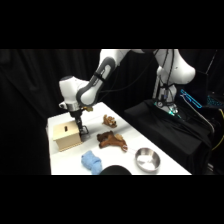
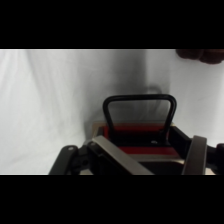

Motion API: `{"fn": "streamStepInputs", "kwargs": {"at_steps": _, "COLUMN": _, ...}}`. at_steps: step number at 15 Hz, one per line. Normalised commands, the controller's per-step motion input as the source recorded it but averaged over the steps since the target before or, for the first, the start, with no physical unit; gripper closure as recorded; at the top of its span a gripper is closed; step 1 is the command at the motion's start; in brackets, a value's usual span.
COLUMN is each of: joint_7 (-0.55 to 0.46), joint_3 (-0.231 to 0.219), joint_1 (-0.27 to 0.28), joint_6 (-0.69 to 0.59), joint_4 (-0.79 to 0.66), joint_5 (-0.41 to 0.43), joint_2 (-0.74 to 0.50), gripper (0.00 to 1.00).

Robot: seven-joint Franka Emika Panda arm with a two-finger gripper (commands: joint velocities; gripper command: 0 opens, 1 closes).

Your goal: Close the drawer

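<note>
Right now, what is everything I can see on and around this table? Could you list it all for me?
wooden box: one, light tan, far left part of the table
drawer: one, red-orange front, just below the gripper in the wrist view
drawer handle: one, dark loop, standing out from the drawer front
plush toy: one, brown, middle of the table
small brown thing: one, behind the plush toy; too blurred to name
cloth: one, blue, bunched near the front edge
bowl: one, metal, right part of the table
table: one, white
arm: one, white, reaching over from the upper right
gripper: one, dark, at the box's right side
</note>
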Motion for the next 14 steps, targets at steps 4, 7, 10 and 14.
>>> {"fn": "streamStepInputs", "kwargs": {"at_steps": 4, "joint_7": 0.03, "joint_3": -0.03, "joint_1": 0.056, "joint_6": -0.31, "joint_4": -0.2, "joint_5": -0.049, "joint_2": -0.42, "gripper": 0.0}}
{"fn": "streamStepInputs", "kwargs": {"at_steps": 7, "joint_7": 0.0, "joint_3": -0.002, "joint_1": 0.038, "joint_6": -0.42, "joint_4": -0.12, "joint_5": 0.008, "joint_2": -0.41, "gripper": 0.0}}
{"fn": "streamStepInputs", "kwargs": {"at_steps": 10, "joint_7": 0.01, "joint_3": -0.007, "joint_1": 0.049, "joint_6": -0.41, "joint_4": -0.08, "joint_5": 0.031, "joint_2": -0.39, "gripper": 0.0}}
{"fn": "streamStepInputs", "kwargs": {"at_steps": 14, "joint_7": 0.06, "joint_3": -0.03, "joint_1": 0.056, "joint_6": -0.38, "joint_4": 0.0, "joint_5": 0.044, "joint_2": -0.29, "gripper": 0.0}}
